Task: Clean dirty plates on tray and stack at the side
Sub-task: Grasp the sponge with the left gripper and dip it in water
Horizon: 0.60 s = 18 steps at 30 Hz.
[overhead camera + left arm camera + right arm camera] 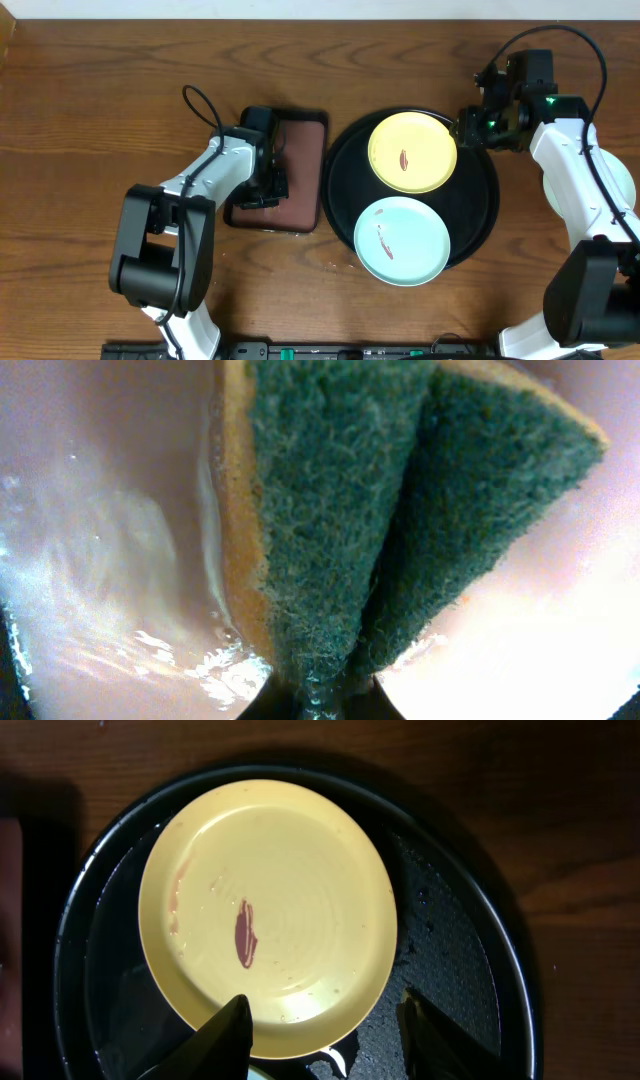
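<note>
Wood-grain table [90, 80] spreads under everything we see. On it the round black tray [485, 200] holds two plates. The yellow plate [412, 152] sits toward the far rim and the mint-blue plate [402, 240] toward the near rim, their edges meeting. Each bears a thin red-brown smear [245, 935] near its middle. In the right wrist view we see water droplets on the tray's black floor beside the yellow plate.

Just left of the big tray lies a small brown tray [300, 150] with a black rim. Its surface glistens wet in the left wrist view, and a green-and-yellow sponge [330, 510] rests on it.

The left pincer [268, 185] sits low over the small tray's left part, clenched on the sponge, which is squeezed into a folded V. Both plates on the black tray lie well apart from it, off to its right.

The right pincer [325, 1010] is released, its jaws partly open, above the yellow plate's edge at the tray's far right rim. It does not touch the plate.

Right of the tray, a pale mint plate [551, 195] lies on the table, mostly hidden by the right arm.
</note>
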Tool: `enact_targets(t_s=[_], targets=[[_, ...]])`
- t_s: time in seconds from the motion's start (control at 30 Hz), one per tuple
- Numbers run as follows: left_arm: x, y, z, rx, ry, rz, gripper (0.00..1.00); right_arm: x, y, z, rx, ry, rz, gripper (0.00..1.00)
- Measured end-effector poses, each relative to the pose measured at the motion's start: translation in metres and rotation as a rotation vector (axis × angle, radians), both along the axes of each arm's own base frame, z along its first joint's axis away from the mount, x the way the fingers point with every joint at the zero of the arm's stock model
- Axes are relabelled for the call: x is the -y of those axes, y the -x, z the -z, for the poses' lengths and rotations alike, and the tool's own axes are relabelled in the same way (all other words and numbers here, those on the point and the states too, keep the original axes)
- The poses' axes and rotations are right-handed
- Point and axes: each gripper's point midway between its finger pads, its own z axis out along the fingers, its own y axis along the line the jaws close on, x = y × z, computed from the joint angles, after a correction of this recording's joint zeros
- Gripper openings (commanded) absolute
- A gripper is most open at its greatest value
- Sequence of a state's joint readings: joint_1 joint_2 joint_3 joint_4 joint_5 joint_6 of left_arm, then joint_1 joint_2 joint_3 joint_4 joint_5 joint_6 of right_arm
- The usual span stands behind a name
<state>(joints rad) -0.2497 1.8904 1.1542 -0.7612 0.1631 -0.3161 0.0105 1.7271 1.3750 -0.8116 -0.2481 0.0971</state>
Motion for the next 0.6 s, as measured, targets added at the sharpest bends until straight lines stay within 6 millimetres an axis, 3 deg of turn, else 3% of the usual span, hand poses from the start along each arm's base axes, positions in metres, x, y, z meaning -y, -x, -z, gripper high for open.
enact_targets(t_s=[0.07, 0.17, 0.43, 0.6], targets=[[0.001, -0.001, -0.003, -0.010, -0.002, 0.006, 0.37, 0.000, 0.000, 0.000, 0.000, 0.000, -0.001, 0.45], [0.003, -0.005, -0.012, -0.020, 0.002, 0.002, 0.47, 0.000, 0.000, 0.000, 0.000, 0.000, -0.001, 0.46], [0.007, -0.023, -0.025, 0.030, 0.013, 0.001, 0.49, 0.000, 0.000, 0.000, 0.001, 0.000, -0.001, 0.46], [0.004, -0.031, -0.023, 0.067, -0.008, -0.003, 0.32, 0.000, 0.000, 0.000, 0.002, 0.000, 0.000, 0.47]])
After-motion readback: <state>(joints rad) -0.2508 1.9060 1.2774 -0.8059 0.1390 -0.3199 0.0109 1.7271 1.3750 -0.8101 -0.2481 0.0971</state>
